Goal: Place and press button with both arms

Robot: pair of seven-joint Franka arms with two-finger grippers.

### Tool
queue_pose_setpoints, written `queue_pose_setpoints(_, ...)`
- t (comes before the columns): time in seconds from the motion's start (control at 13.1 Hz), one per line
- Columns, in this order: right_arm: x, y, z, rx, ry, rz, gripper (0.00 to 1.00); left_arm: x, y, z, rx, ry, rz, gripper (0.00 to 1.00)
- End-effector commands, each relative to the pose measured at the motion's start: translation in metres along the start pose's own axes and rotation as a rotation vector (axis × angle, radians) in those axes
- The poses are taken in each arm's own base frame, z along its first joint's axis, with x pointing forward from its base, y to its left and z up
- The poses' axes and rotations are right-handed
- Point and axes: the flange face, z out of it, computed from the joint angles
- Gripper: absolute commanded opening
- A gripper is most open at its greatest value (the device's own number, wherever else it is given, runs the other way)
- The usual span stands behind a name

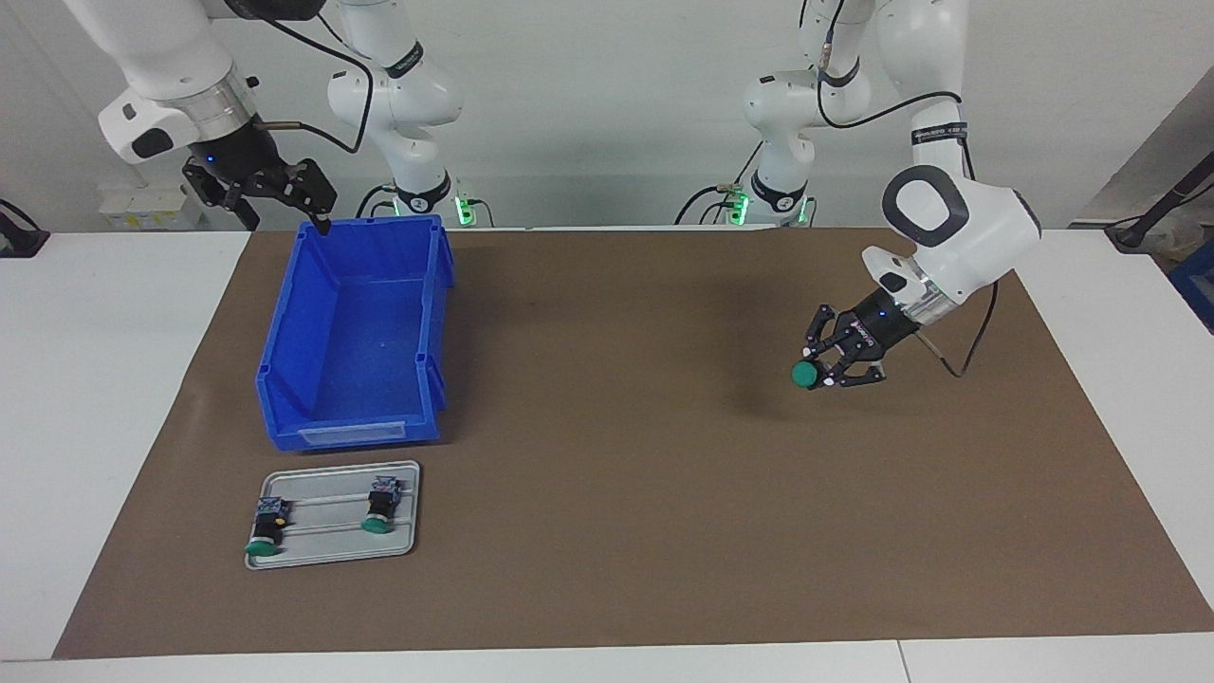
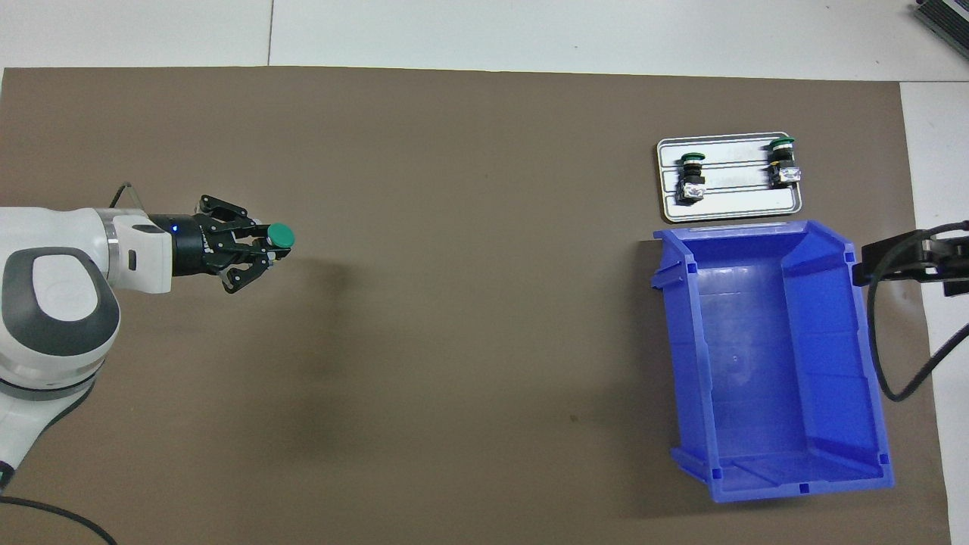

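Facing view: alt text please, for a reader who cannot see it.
The left gripper holds a green-capped push-button above the brown mat. The right gripper waits over an empty blue plastic bin, beside a grey metal tray with two more buttons.

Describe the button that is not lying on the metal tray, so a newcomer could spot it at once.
Start at the brown mat and go to the left arm's end, away from the blue bin. There the left gripper hangs above the mat, shut on the button. Its round green cap points outward from the fingers, and it is the only button in the air; the other two lie on the tray.
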Motion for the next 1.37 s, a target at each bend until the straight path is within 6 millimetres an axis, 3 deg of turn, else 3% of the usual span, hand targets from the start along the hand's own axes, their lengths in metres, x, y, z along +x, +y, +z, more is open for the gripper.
queue_pose_setpoints(0.0, -0.004, -0.001, 0.000, 0.023, -0.005, 0.012, 0.99, -0.012, 0.018, 0.002, 0.063, 0.096, 0.002, 0.00)
queue_pose_setpoints(0.38, -0.004, -0.001, 0.000, 0.023, -0.007, 0.012, 0.99, -0.054, 0.038, 0.034, 0.085, 0.294, 0.029, 0.00)
queue_pose_setpoints(0.69, -0.004, -0.001, 0.000, 0.023, -0.005, 0.012, 0.99, -0.112, 0.059, 0.085, 0.126, 0.544, 0.083, 0.00)
queue_pose_setpoints(0.84, -0.004, -0.001, 0.000, 0.023, -0.007, 0.012, 0.99, -0.120, 0.067, 0.098, 0.136, 0.604, 0.102, 0.00)
queue_pose_setpoints(1.07, -0.004, -0.001, 0.000, 0.023, -0.007, 0.012, 0.99, -0.118, 0.079, 0.106, 0.145, 0.666, 0.095, 0.00)
queue_pose_setpoints(1.3, -0.004, -0.001, 0.000, 0.023, -0.007, 0.012, 0.99, -0.131, 0.097, 0.113, 0.129, 0.690, 0.106, 0.00)
